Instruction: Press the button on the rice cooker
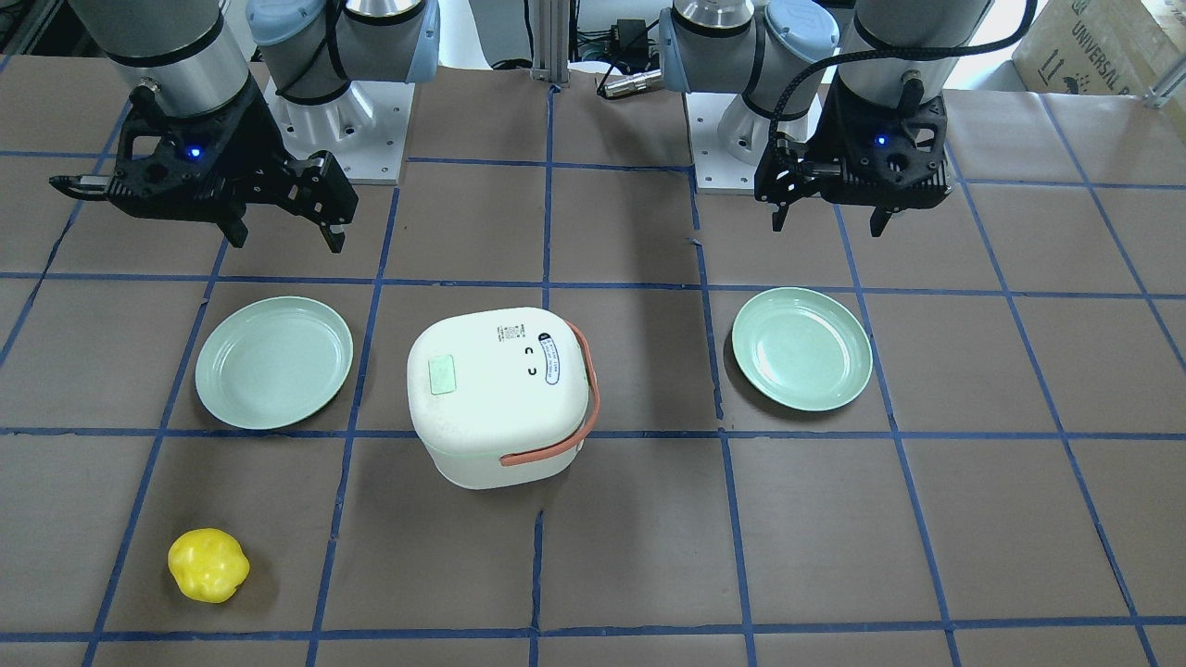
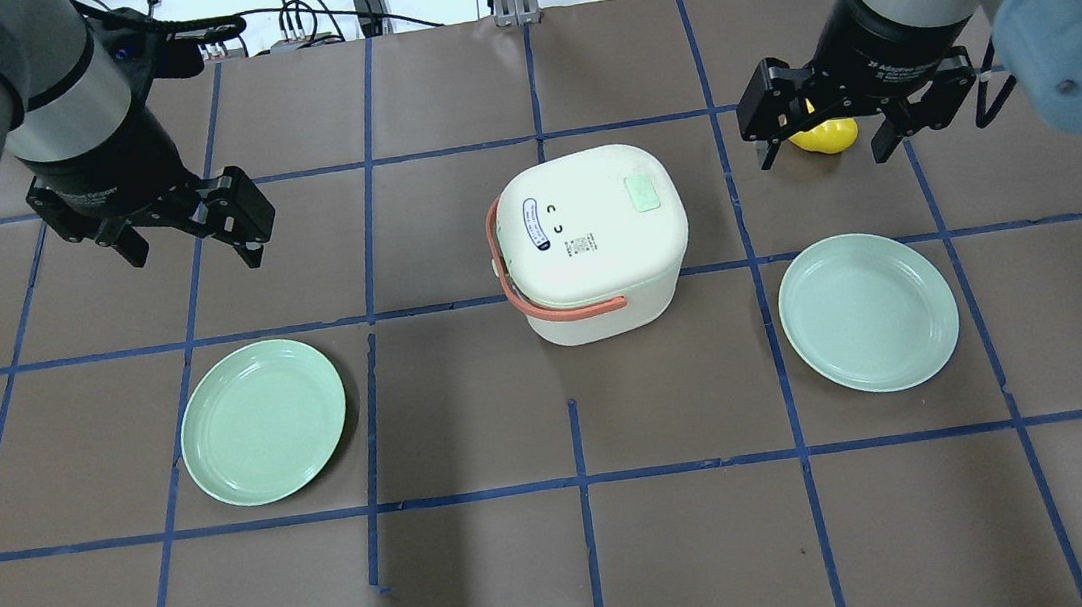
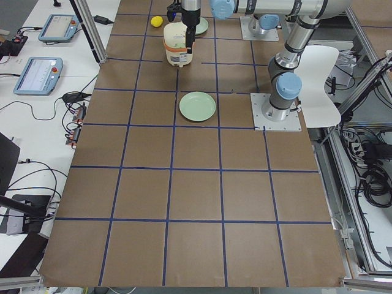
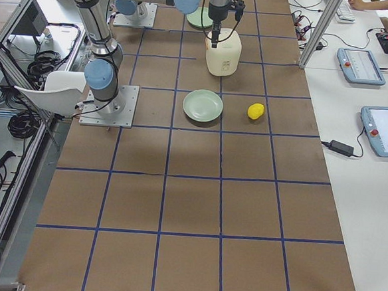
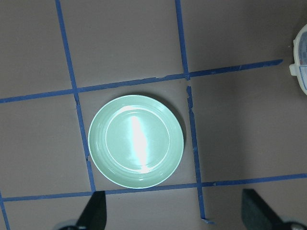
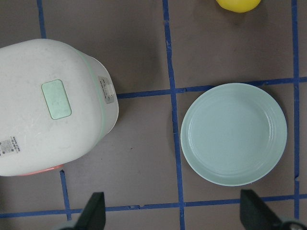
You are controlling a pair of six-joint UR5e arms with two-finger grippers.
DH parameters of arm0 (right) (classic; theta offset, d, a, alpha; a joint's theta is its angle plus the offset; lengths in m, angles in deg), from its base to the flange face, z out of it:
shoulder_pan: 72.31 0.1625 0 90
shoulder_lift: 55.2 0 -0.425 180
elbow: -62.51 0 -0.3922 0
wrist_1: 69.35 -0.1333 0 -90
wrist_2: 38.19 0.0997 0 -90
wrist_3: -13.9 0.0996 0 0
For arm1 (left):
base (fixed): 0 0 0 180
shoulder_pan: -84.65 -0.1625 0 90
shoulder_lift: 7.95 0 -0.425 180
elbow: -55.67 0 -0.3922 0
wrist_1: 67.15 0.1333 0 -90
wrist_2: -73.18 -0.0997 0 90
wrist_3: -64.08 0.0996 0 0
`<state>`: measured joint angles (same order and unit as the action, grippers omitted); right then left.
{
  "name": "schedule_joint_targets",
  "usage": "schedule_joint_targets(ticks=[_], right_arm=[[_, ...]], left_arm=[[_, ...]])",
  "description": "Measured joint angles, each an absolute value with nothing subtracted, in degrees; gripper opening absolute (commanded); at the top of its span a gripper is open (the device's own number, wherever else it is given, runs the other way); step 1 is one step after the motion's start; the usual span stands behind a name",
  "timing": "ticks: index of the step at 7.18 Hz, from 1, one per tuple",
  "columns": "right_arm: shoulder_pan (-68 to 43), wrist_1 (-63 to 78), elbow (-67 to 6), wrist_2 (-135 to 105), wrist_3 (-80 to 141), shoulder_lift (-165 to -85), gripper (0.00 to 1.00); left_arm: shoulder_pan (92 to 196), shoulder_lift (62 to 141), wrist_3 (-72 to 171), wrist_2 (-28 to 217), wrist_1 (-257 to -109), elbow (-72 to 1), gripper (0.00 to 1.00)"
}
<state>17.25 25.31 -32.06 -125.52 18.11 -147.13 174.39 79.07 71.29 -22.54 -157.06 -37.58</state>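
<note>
Both arms hover above the table, wrists pointing straight down. The left gripper [image 2: 194, 251] is spread wide, and so is the right gripper [image 2: 825, 156]. One rice cooker [image 2: 594, 238] sits centre-table between them. Two green plates: left plate [image 2: 264, 421], right plate [image 2: 869, 312]. One yellow fruit [image 1: 208, 565].

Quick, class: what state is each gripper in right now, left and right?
Left gripper: open, holding nothing.
Right gripper: open, holding nothing.
</note>
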Motion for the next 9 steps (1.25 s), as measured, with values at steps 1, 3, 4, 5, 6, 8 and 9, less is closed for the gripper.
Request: schedule_joint_targets(ticks=[1, 3, 4, 5, 6, 8, 9], right_arm=[[17.25, 25.33, -32.08, -125.54, 18.14, -147.13, 1.00], [17.25, 25.39, -31.96, -125.69, 18.15, -147.14, 1.00], [17.27, 25.39, -31.91, -125.93, 18.18, -147.21, 1.00], [17.29, 25.42, -31.96, -126.07, 18.19, -147.26, 1.00], [17.28, 25.52, -32.05, -126.13, 18.24, -147.38, 1.00], [17.27, 27.85, -32.26, -126.10, 18.37, -147.91, 1.00], [17.28, 29.09, -32.29, -126.01, 18.32, -148.00, 1.00]], left_arm=[[174.39, 79.07, 71.29, -22.53, -157.06, -37.58, 1.00], [174.39, 79.07, 71.29, -22.54, -157.06, -37.58, 1.00], [174.39, 79.07, 71.29, -22.54, -157.07, -37.58, 1.00], [174.39, 79.06, 71.29, -22.54, -157.06, -37.58, 1.00], [174.39, 79.06, 71.29, -22.54, -157.06, -37.58, 1.00], [174.39, 79.06, 71.29, -22.53, -157.06, -37.58, 1.00], [174.39, 79.07, 71.29, -22.54, -157.06, -37.58, 1.00]])
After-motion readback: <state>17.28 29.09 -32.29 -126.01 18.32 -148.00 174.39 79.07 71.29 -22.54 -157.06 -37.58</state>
